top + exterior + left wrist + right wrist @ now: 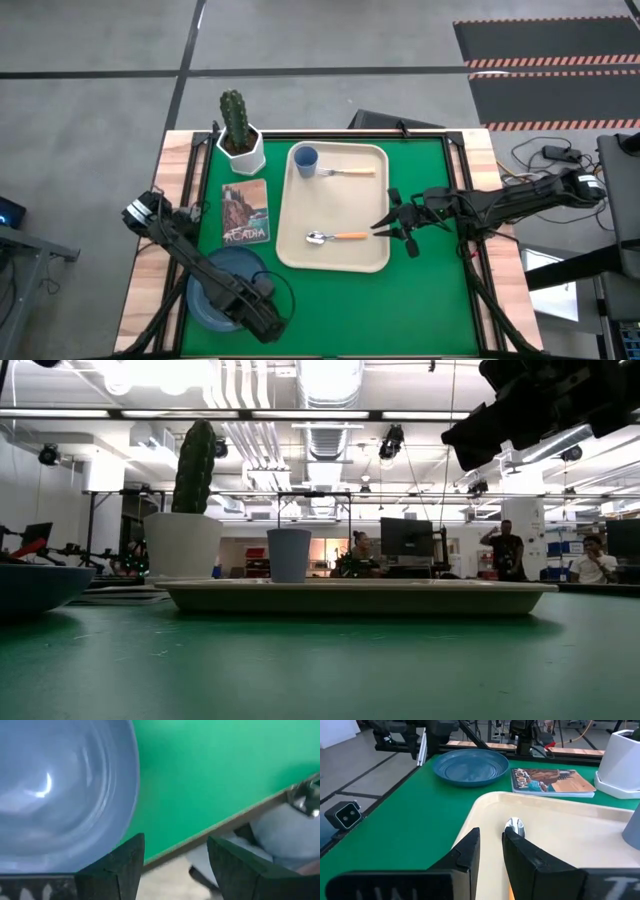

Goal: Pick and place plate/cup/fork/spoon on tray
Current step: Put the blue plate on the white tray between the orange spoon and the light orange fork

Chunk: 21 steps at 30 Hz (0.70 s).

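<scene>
From my station I find the tray in the middle of the green table, already carrying the cup in its far corner, the fork just beside the cup and the spoon nearer the front edge. The plate is the one task item off the tray, resting on the table at the near left corner. My left gripper sits at the plate's rim with jaws wide and nothing between them, which I judge a stance for taking the rim. The right gripper hovers above the tray edge at the spoon's handle end, jaws narrow and empty (the spoon bowl lies beyond the fingertips, untouched), which I read as a placement finished. The cactus pot and book stand beside the tray.
</scene>
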{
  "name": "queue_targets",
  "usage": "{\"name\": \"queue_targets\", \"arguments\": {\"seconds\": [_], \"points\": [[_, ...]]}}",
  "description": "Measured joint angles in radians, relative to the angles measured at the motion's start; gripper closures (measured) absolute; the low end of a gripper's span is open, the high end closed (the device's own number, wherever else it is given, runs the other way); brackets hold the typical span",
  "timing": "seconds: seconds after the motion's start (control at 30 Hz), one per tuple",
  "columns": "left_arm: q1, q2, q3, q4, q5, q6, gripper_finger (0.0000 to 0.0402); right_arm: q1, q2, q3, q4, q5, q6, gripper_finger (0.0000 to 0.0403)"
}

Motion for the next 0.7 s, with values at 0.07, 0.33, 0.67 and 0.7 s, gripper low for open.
{"name": "queue_targets", "arguments": {"seconds": [0.07, 0.33, 0.67, 0.7], "points": [[0.001, 0.0, -0.005, 0.001, -0.037, 0.013, 0.0206, 0.0, 0.014, 0.0, 0.01, 0.0, 0.0, 0.0331], [-0.001, 0.045, -0.051, 0.01, -0.084, 0.051, 0.0206, 0.0, 0.061, 0.0, 0.06, 0.0, -0.002, 0.0326], [0.004, 0.138, -0.061, 0.017, -0.093, 0.155, 0.0237, 0.0, 0.067, 0.0, 0.058, 0.0, -0.001, 0.0335], [0.004, 0.141, -0.066, 0.016, -0.094, 0.156, 0.025, 0.0, 0.067, 0.0, 0.058, 0.0, 0.002, 0.0335]]}}
